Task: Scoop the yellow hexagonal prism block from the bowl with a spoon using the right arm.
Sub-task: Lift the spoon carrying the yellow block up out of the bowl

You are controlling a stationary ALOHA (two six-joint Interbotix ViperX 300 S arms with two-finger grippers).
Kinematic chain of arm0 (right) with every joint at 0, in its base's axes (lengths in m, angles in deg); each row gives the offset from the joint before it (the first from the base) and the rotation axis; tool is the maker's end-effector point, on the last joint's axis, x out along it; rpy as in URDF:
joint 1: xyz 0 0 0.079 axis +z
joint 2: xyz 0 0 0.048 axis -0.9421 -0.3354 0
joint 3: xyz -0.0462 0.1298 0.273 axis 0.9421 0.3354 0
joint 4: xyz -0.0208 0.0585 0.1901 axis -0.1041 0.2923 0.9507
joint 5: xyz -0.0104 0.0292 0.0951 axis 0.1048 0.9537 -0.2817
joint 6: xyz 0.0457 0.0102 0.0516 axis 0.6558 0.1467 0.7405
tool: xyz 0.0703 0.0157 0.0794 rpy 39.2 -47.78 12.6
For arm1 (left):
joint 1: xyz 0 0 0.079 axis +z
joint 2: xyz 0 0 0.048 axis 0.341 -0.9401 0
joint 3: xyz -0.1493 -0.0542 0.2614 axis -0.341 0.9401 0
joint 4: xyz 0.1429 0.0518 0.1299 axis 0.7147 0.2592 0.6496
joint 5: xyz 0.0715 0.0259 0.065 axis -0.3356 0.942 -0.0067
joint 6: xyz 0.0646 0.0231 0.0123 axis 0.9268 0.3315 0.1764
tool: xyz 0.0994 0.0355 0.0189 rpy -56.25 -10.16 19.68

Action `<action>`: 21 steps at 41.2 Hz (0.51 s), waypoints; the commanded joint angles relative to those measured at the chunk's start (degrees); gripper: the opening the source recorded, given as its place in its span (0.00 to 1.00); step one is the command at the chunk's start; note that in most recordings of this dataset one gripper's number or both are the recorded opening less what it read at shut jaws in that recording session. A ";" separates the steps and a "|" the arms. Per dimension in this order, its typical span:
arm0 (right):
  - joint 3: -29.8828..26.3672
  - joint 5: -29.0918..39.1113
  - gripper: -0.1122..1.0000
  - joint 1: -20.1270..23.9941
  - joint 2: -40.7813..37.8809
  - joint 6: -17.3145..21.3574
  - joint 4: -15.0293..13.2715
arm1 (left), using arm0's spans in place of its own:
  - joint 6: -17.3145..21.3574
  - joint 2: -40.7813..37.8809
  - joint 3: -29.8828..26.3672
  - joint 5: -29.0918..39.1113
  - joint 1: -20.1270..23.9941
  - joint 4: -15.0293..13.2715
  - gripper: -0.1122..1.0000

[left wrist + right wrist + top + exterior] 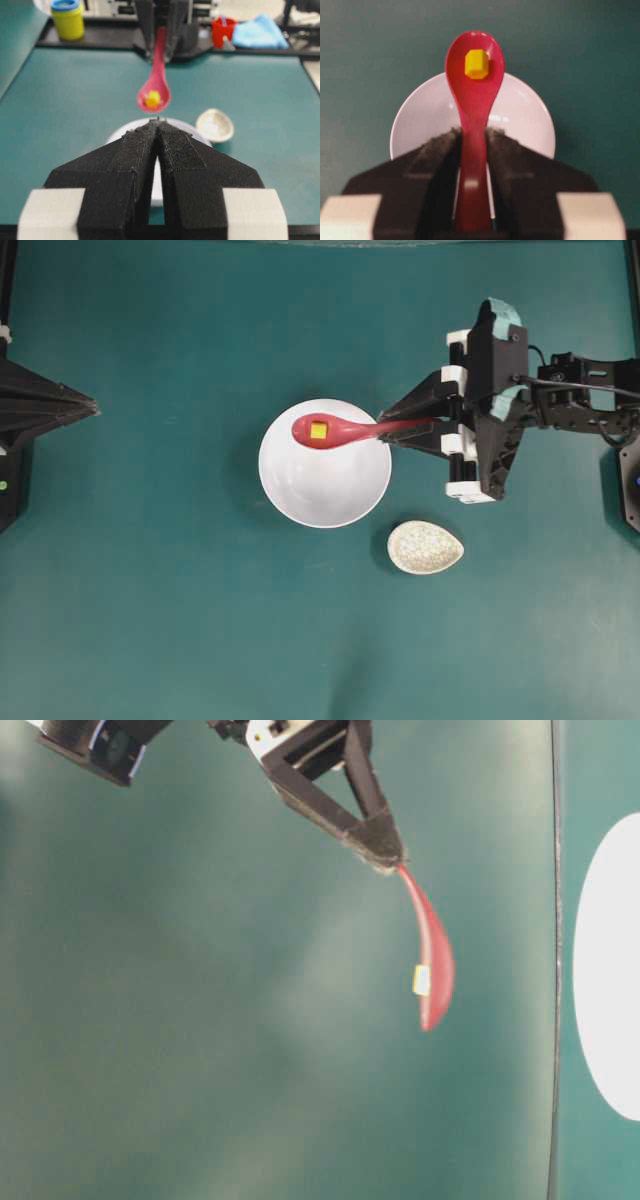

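Right gripper [385, 430] clamped on the handle of the spoon [335, 430]; in the right wrist view the two black, felt-like textured fingers [432, 157] press against both sides of the glossy pink-red handle. Spoon has a deep oval scoop and a short straight handle, smooth with a sheen. The block [318, 430], bright yellow with a hexagonal face, sits in the scoop, near the far end from the handle. Scoop is held above the bowl [325, 485], over its rim on the side away from the spoon rest; the table-level and left wrist views show the spoon lifted clear, not touching the bowl. Bowl is round, plain white, smooth, resting on the matte teal surface [150, 590]. Spoon rest [425, 547], teardrop-shaped, speckled beige, lies on the surface just beside the bowl, apart from it. Right arm [560, 400] is black with white blocky parts at the gripper base and a teal-tipped top. Left gripper [92, 408] is a black pointed wedge at the left edge, well apart from the bowl; the left wrist view shows its rough, fibrous fingers [127, 160] together, nothing between them. Beyond the surface in that view: yellow jar [67, 20] with blue lid, red cup [223, 30], crumpled blue cloth [260, 32].
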 commanded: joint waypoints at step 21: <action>-0.97 -0.18 0.32 -0.09 4.92 0.00 -1.49 | 0.09 -0.09 -1.93 -0.35 0.09 0.09 0.13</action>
